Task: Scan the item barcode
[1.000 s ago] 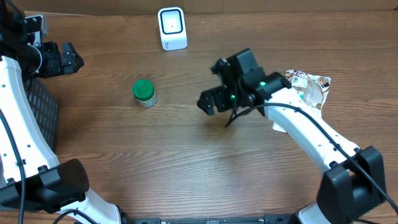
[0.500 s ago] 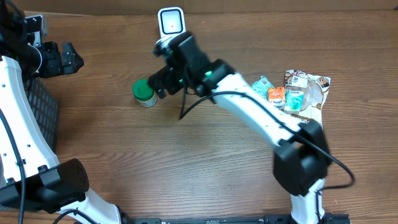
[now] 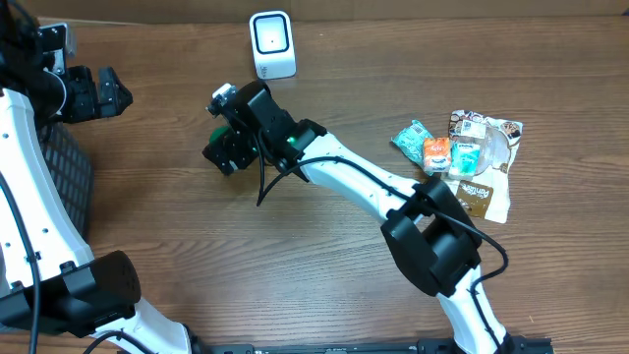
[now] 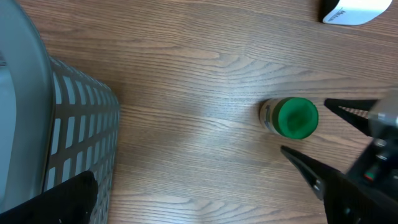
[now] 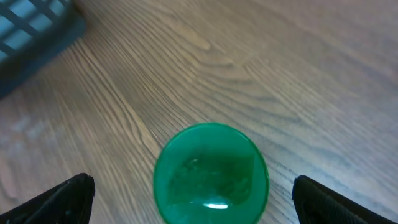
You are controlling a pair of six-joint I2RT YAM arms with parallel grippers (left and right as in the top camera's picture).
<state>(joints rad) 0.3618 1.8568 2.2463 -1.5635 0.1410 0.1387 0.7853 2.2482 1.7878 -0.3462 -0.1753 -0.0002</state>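
The item, a small jar with a green lid, stands upright on the wooden table. In the left wrist view the jar shows from above. My right gripper hangs open just over it, one finger on each side of the lid and neither touching it. In the overhead view the right gripper covers most of the jar. A white scanner stands at the back edge, beyond the jar. My left gripper is open and holds nothing at the far left, well away from the jar.
A dark mesh basket sits at the left edge, under the left arm, and its wall fills the left of the left wrist view. Several snack packets lie in a heap at the right. The right arm stretches diagonally across the middle.
My right arm has swung from the right half of the table past the scanner to the left, and its open gripper now hangs over the jar. The left arm has not moved.
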